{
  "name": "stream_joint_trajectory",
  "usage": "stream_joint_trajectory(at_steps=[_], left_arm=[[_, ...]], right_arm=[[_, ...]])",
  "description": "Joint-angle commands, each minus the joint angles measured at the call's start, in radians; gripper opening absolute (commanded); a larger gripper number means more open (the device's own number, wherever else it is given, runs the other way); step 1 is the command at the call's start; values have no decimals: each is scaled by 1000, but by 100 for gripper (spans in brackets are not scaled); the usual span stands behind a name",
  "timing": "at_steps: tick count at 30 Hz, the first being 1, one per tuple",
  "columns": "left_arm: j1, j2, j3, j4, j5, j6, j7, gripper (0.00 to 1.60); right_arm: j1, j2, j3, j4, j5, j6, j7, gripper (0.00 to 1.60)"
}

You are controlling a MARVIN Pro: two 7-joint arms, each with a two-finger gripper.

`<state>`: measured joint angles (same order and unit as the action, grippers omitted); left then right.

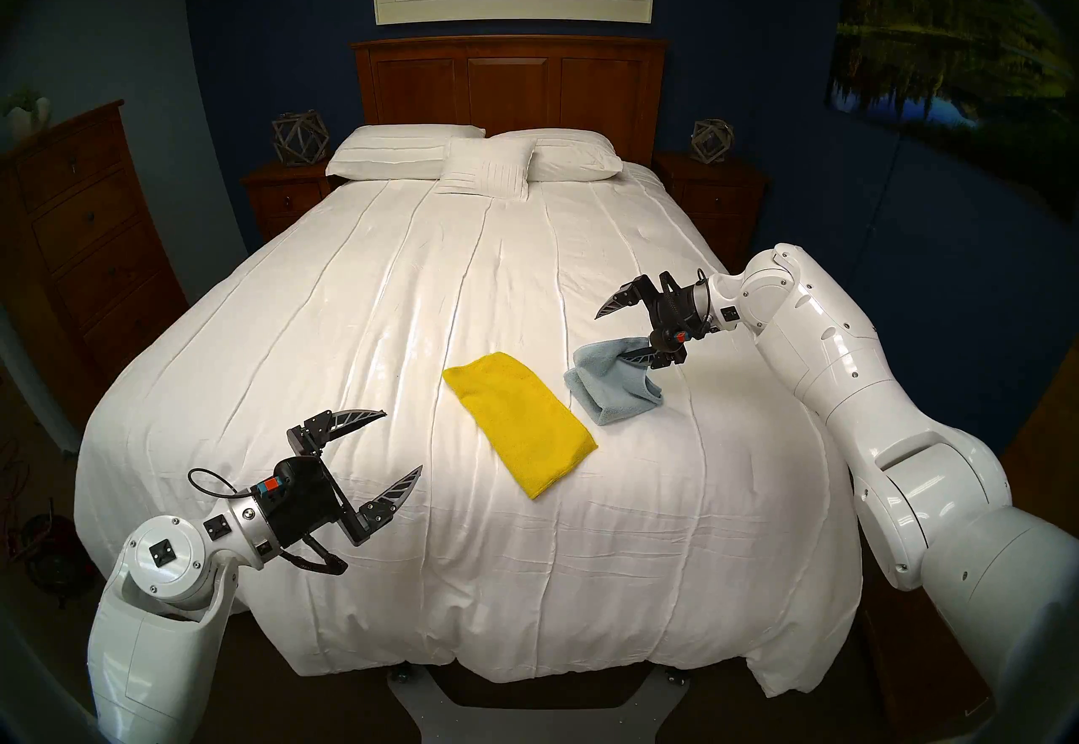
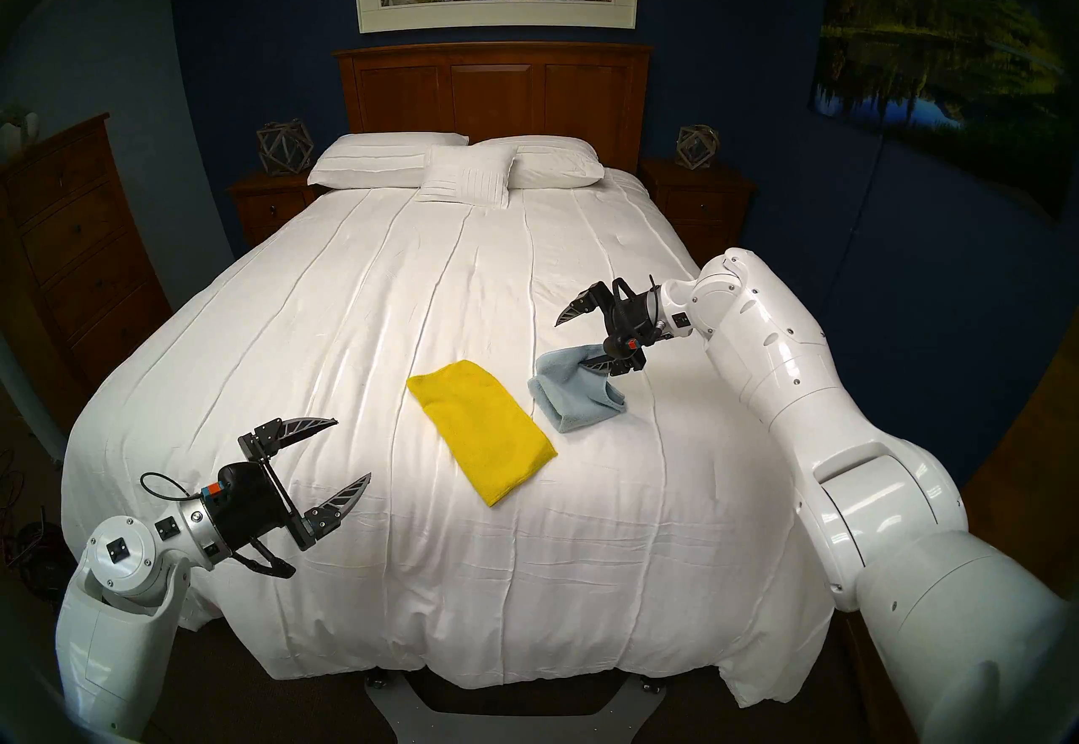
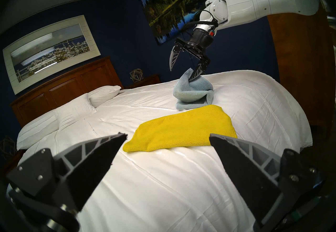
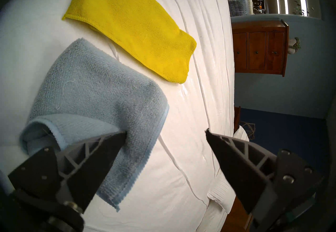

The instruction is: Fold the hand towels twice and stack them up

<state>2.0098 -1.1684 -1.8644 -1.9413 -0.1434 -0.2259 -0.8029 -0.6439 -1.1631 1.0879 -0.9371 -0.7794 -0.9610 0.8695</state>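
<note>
While our right gripper [image 1: 620, 331] hangs over the far right part of the bedspread [image 1: 350, 316], jaws spread wide, its lower finger [image 4: 101, 146] is poked into a raised fold of the pale blue towel [image 1: 613, 386]: touching and propping the cloth, but nothing is pinched between the two fingers. That blue towel sits bunched, partly doubled over, just right of and a bit farther up the bed than the yellow towel [image 1: 519, 424], w/ only a thin strip of white between them in the head views. Yellow lies flat as a long strip, apparently folded once; its long axis runs diagonally, from far-left to near-right. Our left gripper [image 1: 403, 442] hovers over the near left of the bed, also wide open and empty, aimed roughly toward the yellow strip's near end but well apart from it. The key relation, as we read it: blue is right at the right gripper's lower fingertip, so that arm is plainly the nearer one for finishing blue, whereas yellow lies between the two arms, its near end closer to the left. We judge both towels still short of two folds, and no stack yet. Risk for the next move: the snagged fold may drag w/ the finger and undo the blue's shape.
</note>
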Motion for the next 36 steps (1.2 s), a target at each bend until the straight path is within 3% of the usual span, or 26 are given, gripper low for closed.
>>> stream_joint_trajectory(at_steps=[1, 2, 17, 24, 32, 36], left_arm=[[-2, 2, -4, -16, -2, 1, 0, 160], [-2, 2, -4, -16, -2, 1, 0, 160], [-3, 1, -5, -16, -1, 2, -2, 160], [-3, 1, -5, -16, -1, 1, -2, 160], [-3, 0, -5, -16, -1, 2, -2, 160], [-3, 0, -5, -16, -1, 2, -3, 160]], right_arm=[[44, 45, -59, -16, 89, 1, 116, 160], [48, 54, -78, -16, 92, 4, 92, 160], [109, 126, -243, -33, 268, 46, 136, 160], [118, 179, -287, -97, 372, 49, 149, 160], [141, 255, -380, -161, 467, 91, 161, 160], [118, 305, -365, -211, 558, 121, 188, 160]])
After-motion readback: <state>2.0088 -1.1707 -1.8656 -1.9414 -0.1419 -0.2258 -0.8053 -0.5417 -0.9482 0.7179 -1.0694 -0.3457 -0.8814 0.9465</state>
